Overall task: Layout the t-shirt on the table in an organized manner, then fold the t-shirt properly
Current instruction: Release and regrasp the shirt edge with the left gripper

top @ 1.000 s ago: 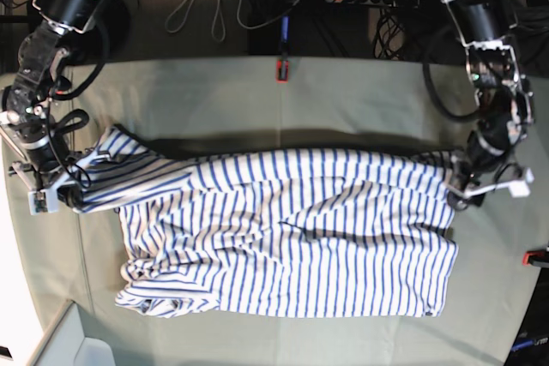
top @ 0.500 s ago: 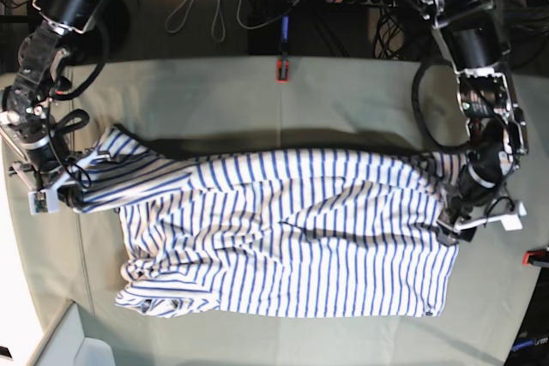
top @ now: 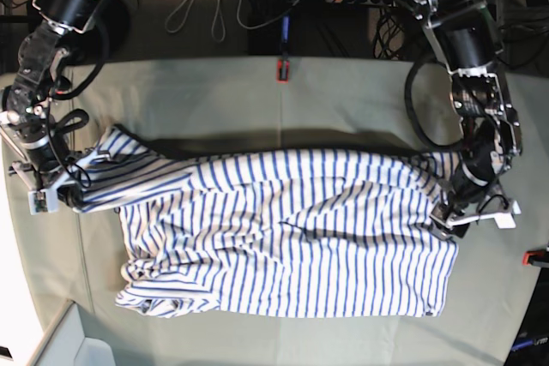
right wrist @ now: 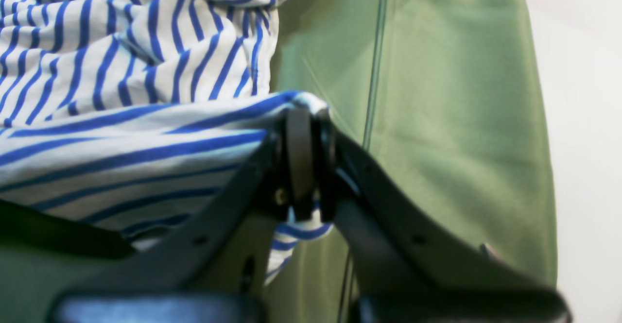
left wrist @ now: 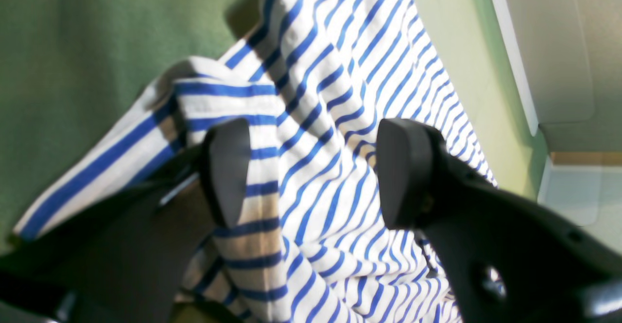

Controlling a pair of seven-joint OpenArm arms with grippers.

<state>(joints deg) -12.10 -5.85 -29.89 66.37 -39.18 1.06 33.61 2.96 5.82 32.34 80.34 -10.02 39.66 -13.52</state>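
Striped t-shirt [top: 287,229] rumpled on table [top: 343,92] | right hand [right wrist: 303,167] pinching sleeve | left hand [left wrist: 311,172] wide

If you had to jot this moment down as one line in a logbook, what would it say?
phase: laying out | t-shirt: rumpled on table | right gripper: shut on t-shirt edge | left gripper: open over t-shirt

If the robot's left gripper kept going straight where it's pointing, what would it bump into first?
Probably the t-shirt: the open left gripper points right at the striped cloth between its jaws, with the table underneath.
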